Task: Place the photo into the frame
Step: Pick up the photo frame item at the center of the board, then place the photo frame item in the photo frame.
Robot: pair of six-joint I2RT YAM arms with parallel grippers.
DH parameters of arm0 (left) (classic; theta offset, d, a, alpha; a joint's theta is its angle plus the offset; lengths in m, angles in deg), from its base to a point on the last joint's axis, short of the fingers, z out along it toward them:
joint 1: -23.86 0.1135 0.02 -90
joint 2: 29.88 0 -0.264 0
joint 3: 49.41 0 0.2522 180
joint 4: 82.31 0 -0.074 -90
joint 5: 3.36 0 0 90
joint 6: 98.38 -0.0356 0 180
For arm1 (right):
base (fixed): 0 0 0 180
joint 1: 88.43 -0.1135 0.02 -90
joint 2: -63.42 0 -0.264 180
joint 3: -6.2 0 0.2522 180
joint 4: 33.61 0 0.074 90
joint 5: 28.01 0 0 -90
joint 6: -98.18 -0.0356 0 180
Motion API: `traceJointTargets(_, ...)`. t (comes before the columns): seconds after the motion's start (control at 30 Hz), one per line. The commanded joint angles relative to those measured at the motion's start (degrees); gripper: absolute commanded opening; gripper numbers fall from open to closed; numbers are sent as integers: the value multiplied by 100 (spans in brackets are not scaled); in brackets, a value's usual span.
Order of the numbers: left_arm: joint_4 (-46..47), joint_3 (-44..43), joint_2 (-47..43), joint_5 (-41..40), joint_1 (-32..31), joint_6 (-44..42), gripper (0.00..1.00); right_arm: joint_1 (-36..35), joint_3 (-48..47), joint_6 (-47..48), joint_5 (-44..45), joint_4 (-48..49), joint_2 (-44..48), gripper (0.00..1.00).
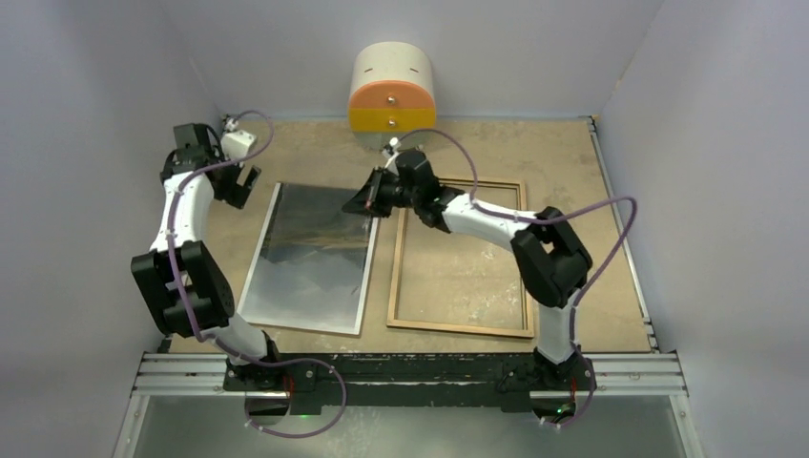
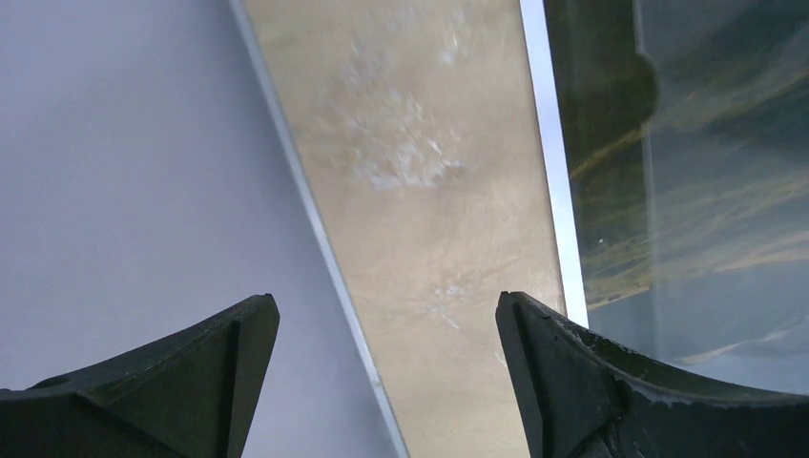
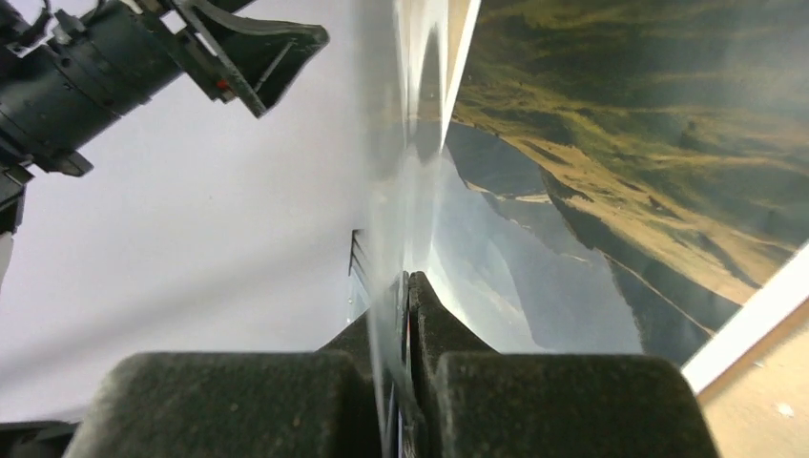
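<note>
The photo (image 1: pixel 310 253) lies picture side up on the table, left of centre. The frame (image 1: pixel 393 277) lies flat to its right, wood-coloured side up, with the table showing through its pane. My right gripper (image 1: pixel 367 202) is shut on a thin clear sheet above the photo's far right corner. In the right wrist view the fingers (image 3: pixel 408 281) pinch the clear sheet, and the glossy print (image 3: pixel 620 143) spreads to the right. My left gripper (image 1: pixel 243 186) is open and empty beside the photo's far left corner. In the left wrist view (image 2: pixel 384 305) the photo's white edge (image 2: pixel 558 191) lies just right of it.
A white and orange rounded box (image 1: pixel 391 91) stands at the back centre. Grey walls close in on the left, back and right. A metal rail (image 1: pixel 420 374) runs along the near edge. The left arm (image 3: pixel 143 57) shows in the right wrist view.
</note>
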State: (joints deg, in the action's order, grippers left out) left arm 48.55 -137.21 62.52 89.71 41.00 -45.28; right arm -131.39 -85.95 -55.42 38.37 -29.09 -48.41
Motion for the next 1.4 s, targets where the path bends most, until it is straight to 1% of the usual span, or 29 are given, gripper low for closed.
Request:
traceJointTargets(0.0,-1009,-794,-370,657,-296,172,91,602,-447,1088,-626,-1481,909,0)
traceJointTargets(0.07,-1054,-695,-453,559,-742,201,91,960,-363,1579,-644,-2380,1368,0)
traceJointTargets(0.1,-1070,-636,-485,700,-910,214,92,1160,-258,1817,-651,-2808,1507,0)
traceJointTargets(0.17,-1134,-576,-503,1075,-1196,339,93,1630,84,2186,-720,-3448,2130,0)
traceJointTargets(0.23,-1031,-490,-499,1128,-1619,505,93,2079,491,2503,-696,-3960,2749,0)
traceJointTargets(0.37,-815,-503,-362,1043,-2648,815,94,2782,1074,2737,-424,-4747,3966,0)
traceJointTargets(0.47,-803,-778,-81,1156,-3313,1223,94,3054,1057,2778,-197,-5346,4555,0)
traceJointTargets(0.53,-673,-898,127,1254,-3660,1522,94,3144,896,2797,-87,-5737,4790,0)
traceJointTargets(0.6,-441,-833,275,1212,-3997,1681,96,3180,707,2874,-32,-6072,4925,0)
traceJointTargets(0.73,495,-125,299,672,-4666,1755,97,3189,426,3100,-8,-6454,4994,0)
traceJointTargets(0.87,907,234,636,-92,-5322,1693,97,3202,3,3274,317,-6895,4780,0)
traceJointTargets(1.0,1332,514,860,-637,-5414,1660,97,3221,-300,3384,484,-7046,4643,0)
traceJointTargets(1.13,1849,1009,897,-1103,-5413,1266,98,3241,-423,3432,450,-7011,4468,0)
traceJointTargets(1.37,2386,1773,906,-1781,-5411,829,97,3250,-179,3309,281,-6607,4205,0)
